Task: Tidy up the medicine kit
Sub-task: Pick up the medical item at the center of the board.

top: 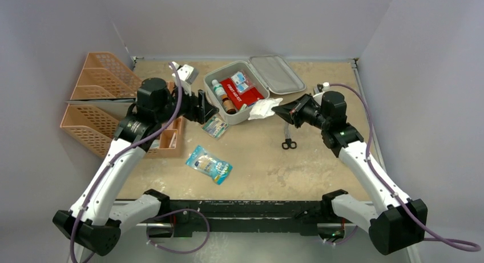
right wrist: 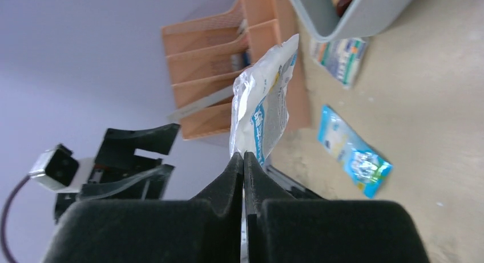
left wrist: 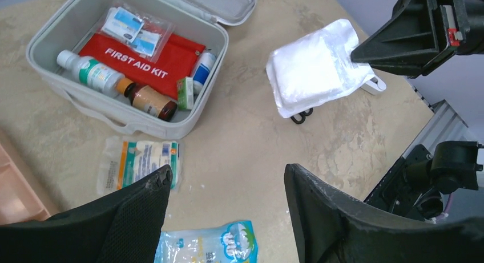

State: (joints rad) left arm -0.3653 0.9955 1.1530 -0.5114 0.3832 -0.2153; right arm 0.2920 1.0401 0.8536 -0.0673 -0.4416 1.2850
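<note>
The medicine kit (top: 227,116), a pale grey case, lies open with its lid (top: 278,73) folded back. It holds a red first aid pouch (left wrist: 137,57), bottles and small packets. My right gripper (top: 279,109) is shut on a white plastic packet (top: 264,108), held in the air beside the kit's right corner; the packet's edge is pinched between the jaws (right wrist: 243,154). My left gripper (left wrist: 228,174) hangs open over bare table left of the kit, with nothing between its fingers. A green-striped packet (left wrist: 140,163) lies beside its left finger.
A blue packet (top: 209,164) lies on the table in front of the kit. Black-handled scissors (top: 289,143) lie below the right gripper. Orange mesh trays (top: 97,97) stand at the left, with a small orange bin (top: 171,138) under the left arm.
</note>
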